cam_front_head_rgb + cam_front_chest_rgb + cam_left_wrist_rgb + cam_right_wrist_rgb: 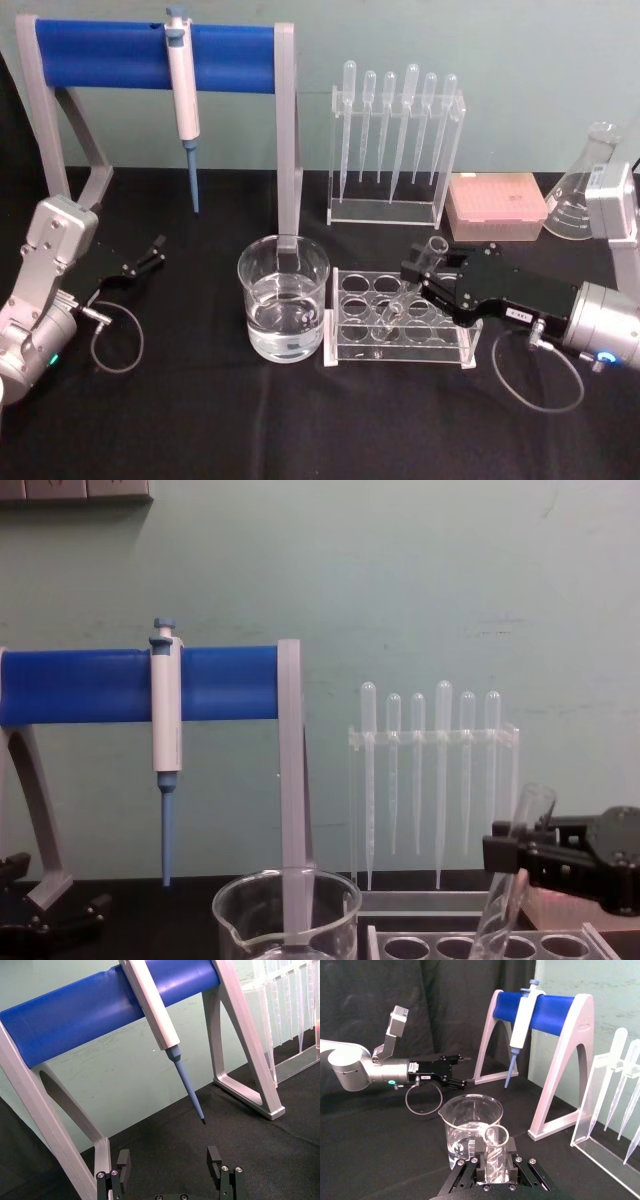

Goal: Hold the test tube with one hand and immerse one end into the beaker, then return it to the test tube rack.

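The clear test tube (412, 285) leans with its lower end in a hole of the clear tube rack (352, 338) and its open rim up and to the right. My right gripper (420, 272) is shut on the upper part of the tube. The right wrist view shows the tube (496, 1150) clamped between the fingers (513, 1164). The beaker (284, 298), part full of clear liquid, stands just left of the rack, a short way from the tube. From the chest view, the tube (512, 865) slants above the rack beside the beaker (285, 915). My left gripper (150, 255) rests open at the far left.
A white-and-blue pipette (182, 95) hangs on a blue-barred stand (105, 52) behind the beaker. A clear holder of plastic pipettes (395, 140), a pink tip box (496, 205) and a glass flask (585, 185) stand at the back right. Black cloth (300, 420) covers the table.
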You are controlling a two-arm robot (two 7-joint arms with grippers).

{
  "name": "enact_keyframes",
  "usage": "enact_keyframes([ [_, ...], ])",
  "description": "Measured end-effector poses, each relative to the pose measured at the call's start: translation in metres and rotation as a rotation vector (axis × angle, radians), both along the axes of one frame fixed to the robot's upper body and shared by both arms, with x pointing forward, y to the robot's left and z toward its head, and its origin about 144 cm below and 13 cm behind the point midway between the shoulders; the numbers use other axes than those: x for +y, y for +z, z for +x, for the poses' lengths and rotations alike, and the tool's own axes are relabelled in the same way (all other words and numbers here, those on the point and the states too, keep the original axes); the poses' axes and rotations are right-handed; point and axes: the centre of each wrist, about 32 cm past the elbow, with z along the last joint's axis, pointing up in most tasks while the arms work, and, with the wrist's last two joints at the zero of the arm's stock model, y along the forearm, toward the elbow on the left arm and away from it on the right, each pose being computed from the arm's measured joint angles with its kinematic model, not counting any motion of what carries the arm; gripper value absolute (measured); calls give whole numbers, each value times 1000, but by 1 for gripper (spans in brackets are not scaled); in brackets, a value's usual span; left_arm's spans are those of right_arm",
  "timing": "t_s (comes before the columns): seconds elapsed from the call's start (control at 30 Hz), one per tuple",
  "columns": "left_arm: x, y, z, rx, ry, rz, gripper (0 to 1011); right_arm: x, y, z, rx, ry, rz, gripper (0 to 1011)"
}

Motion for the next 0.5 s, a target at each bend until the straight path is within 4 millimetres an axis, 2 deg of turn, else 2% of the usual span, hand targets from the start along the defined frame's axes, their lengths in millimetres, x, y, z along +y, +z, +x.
enact_keyframes([
  [0.17, 0, 0, 0, 0, 0, 0, 1000, 0, 14, 3, -8, 23, -29, 239],
  [0.47, 0, 0, 0, 0, 0, 0, 1000, 0, 64, 12, -19, 93, -82, 239],
  [0.5, 0, 0, 0, 0, 0, 0, 1000, 0, 64, 12, -19, 93, -82, 239],
])
